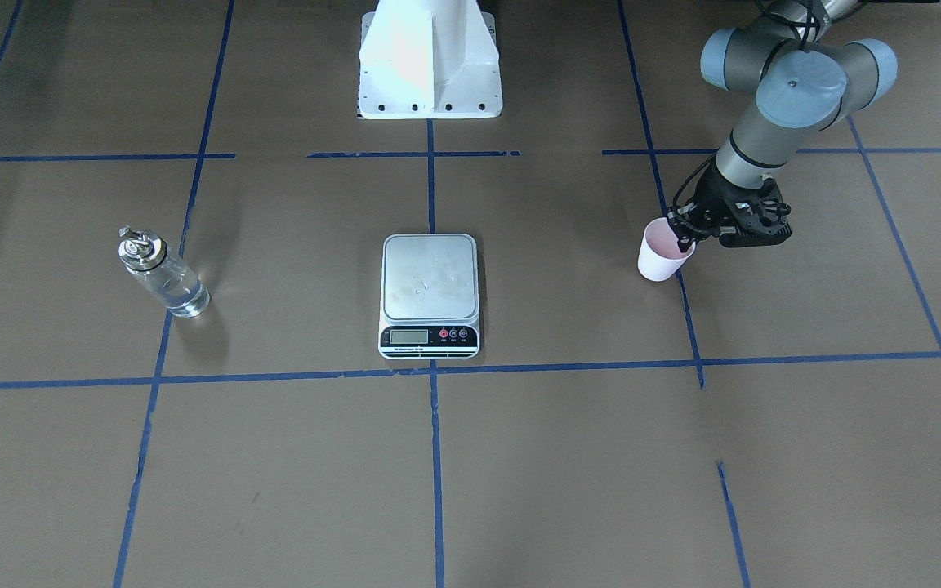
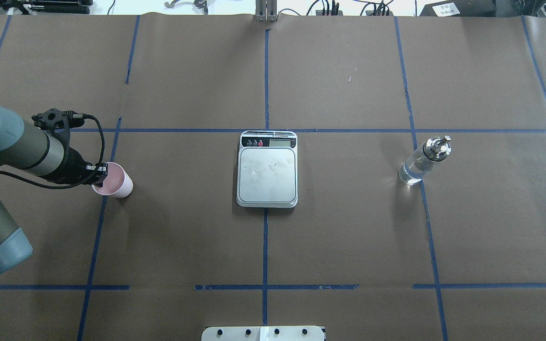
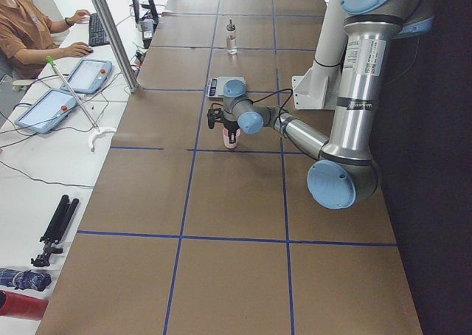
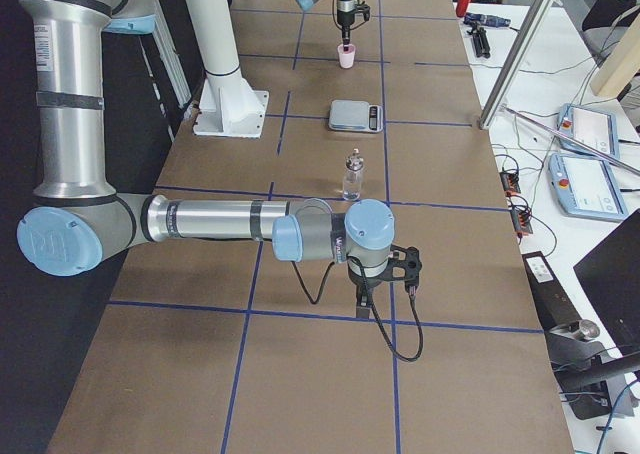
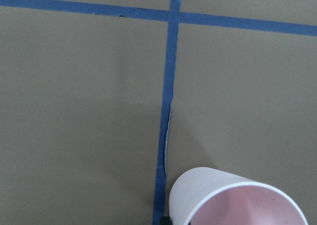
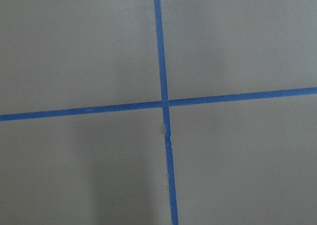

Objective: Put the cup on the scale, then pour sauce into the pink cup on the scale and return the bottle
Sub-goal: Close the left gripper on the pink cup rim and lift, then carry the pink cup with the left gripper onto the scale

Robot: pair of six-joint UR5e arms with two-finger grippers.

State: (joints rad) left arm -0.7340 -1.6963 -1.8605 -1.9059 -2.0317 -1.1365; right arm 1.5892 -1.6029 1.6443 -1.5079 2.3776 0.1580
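The pale pink cup (image 1: 660, 257) is at the robot's left side of the table, well apart from the scale (image 1: 430, 278). My left gripper (image 1: 687, 237) comes down on its rim, one finger inside and one outside, shut on the cup (image 2: 116, 182). The cup's base still rests on the table. The left wrist view shows the cup (image 5: 233, 197) at the bottom edge. The scale's platform is bare (image 2: 267, 175). The clear bottle (image 1: 162, 273) with its silver spout stands upright at the robot's right side (image 2: 422, 162). My right gripper (image 4: 365, 299) shows only in the exterior right view, over bare table and empty, and I cannot tell whether it is open or closed.
The white robot base (image 1: 430, 61) stands behind the scale. Blue tape lines (image 6: 163, 103) grid the brown table cover. An operator (image 3: 29, 32) sits at a side desk with tablets (image 3: 48, 108) beyond the table's far edge.
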